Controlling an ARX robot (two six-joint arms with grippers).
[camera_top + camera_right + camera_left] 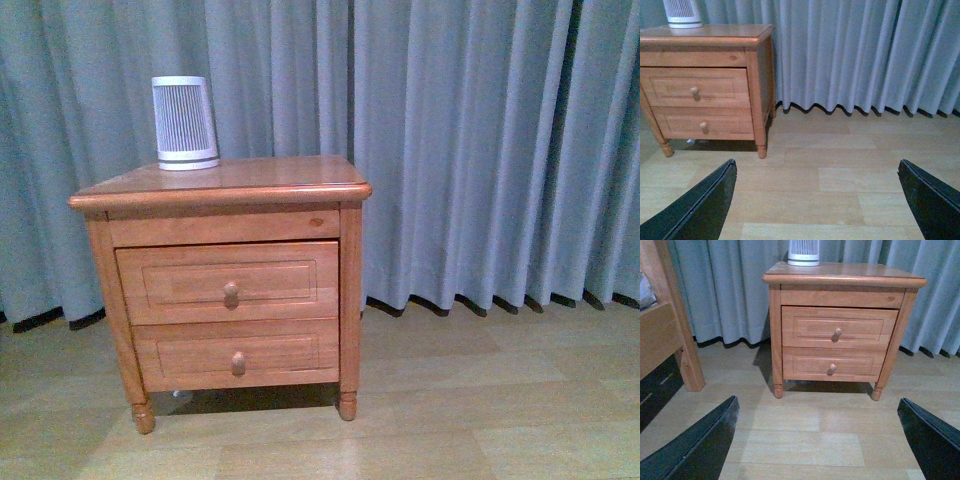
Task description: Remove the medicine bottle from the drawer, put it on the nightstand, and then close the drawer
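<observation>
Medicine bottle not showing; drawer sitting shut.
I'm holding left gripper and right gripper wide open; expecting light, stiff, slippery bottle, best gripped mid-body.

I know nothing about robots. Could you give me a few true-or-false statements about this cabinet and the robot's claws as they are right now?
1. The upper drawer of the nightstand is shut. True.
2. A medicine bottle stands on the nightstand's top. False: only a white ribbed device stands there, and no bottle is in view.
3. The left gripper and the right gripper are both open and empty. True.
4. The right gripper is touching the drawer. False: it hangs well apart from the nightstand.
</observation>
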